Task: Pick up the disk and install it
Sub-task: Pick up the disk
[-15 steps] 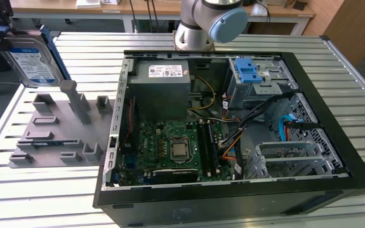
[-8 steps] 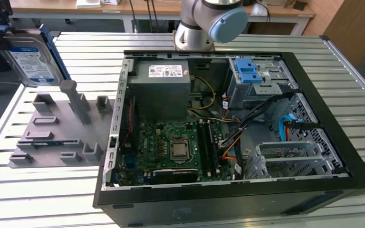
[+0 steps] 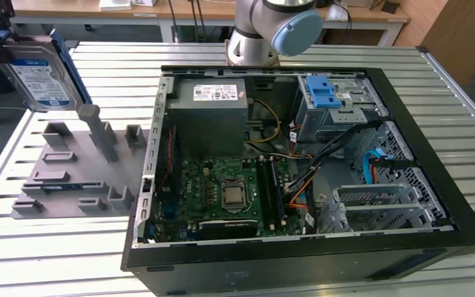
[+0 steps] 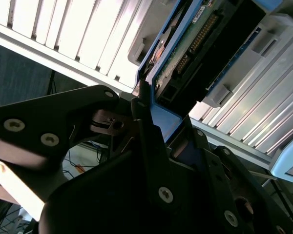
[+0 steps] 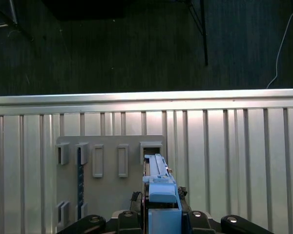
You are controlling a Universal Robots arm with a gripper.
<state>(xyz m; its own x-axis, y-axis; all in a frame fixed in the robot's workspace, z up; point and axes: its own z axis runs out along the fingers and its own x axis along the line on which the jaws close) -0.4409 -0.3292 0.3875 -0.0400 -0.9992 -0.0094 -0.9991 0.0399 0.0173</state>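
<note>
Exterior view: disk [image 3: 44, 74] held upright above the grey fixture [image 3: 72, 173] on the worktop [image 3: 47, 260], well apart from the open computer case [image 3: 460, 204]. Second wrist view: tool [image 4: 147, 114] clamped on the disk's blue frame. Pickup looks done; install not yet.

The disk [image 3: 41, 73] is held above the fixture plate [image 3: 66, 185], set on the table [image 3: 56, 266] at the exterior view's left of the computer case [image 3: 303, 257].
</note>
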